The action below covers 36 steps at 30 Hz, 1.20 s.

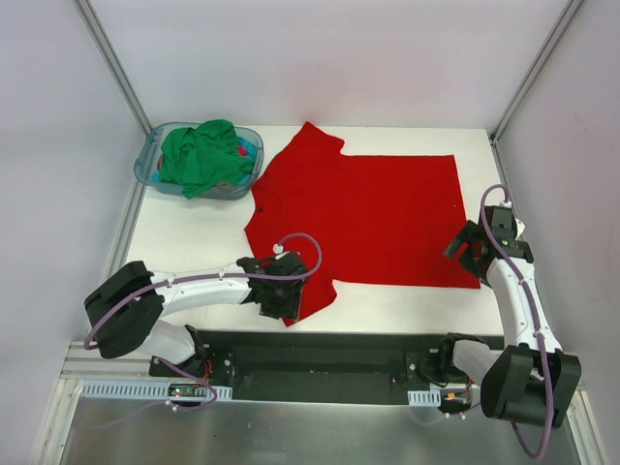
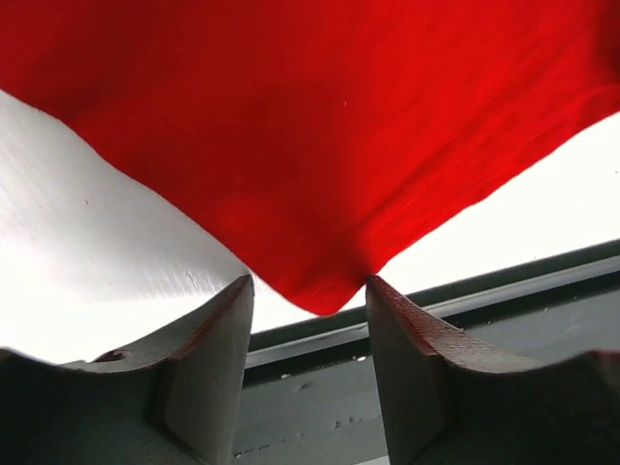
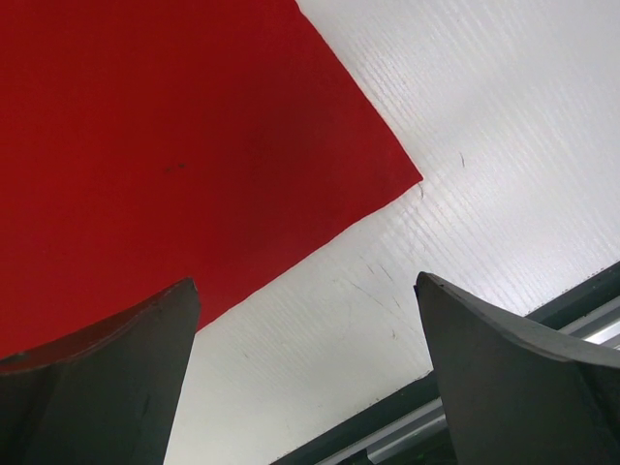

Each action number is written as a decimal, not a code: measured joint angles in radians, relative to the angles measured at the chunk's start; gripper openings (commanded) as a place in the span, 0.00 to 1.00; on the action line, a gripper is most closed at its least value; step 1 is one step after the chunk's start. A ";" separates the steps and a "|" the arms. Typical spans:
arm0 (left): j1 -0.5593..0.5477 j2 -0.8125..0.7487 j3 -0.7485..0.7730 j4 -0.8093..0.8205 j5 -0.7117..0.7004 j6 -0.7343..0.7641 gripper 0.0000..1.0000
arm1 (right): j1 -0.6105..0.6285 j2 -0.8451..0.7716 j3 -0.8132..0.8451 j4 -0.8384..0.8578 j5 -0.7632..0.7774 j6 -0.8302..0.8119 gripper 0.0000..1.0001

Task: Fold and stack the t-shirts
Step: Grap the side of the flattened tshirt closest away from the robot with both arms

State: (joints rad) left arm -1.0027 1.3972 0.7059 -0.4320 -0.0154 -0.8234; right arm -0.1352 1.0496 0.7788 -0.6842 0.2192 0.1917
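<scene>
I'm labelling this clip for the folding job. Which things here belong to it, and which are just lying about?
Belongs to the job: red t-shirt, spread flat; green t-shirt, heaped in the basket.
Just there: that basket; the white table.

Left arm: white links, black joints.
Right arm: same colours.
Cables: lilac loops.
Fingers: dark grey wedges.

no readable text, labels, numbers
</scene>
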 measured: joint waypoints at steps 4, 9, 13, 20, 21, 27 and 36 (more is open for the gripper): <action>-0.003 0.017 0.013 0.004 -0.011 -0.011 0.36 | 0.000 0.003 0.000 0.001 -0.003 0.000 0.96; -0.006 0.041 0.023 0.009 -0.014 -0.027 0.00 | 0.000 0.008 -0.001 0.001 -0.007 0.000 0.96; -0.012 0.045 0.023 0.015 -0.018 -0.041 0.00 | -0.002 0.011 -0.007 0.003 -0.006 0.003 0.96; -0.013 0.026 0.010 0.014 -0.023 -0.051 0.00 | -0.095 0.011 -0.036 0.013 -0.039 0.013 0.96; -0.013 0.019 0.004 0.014 -0.026 -0.051 0.00 | -0.120 0.011 -0.045 0.013 -0.052 0.014 0.97; -0.013 -0.056 -0.026 0.000 -0.055 -0.035 0.00 | -0.271 0.012 -0.083 0.026 -0.189 0.013 0.92; -0.013 -0.091 -0.052 0.042 -0.053 0.005 0.00 | -0.326 0.079 -0.128 0.062 -0.305 0.012 0.74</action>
State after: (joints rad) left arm -1.0157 1.3064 0.6540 -0.3904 -0.0681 -0.8181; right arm -0.4614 1.1282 0.6510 -0.6224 -0.0856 0.2035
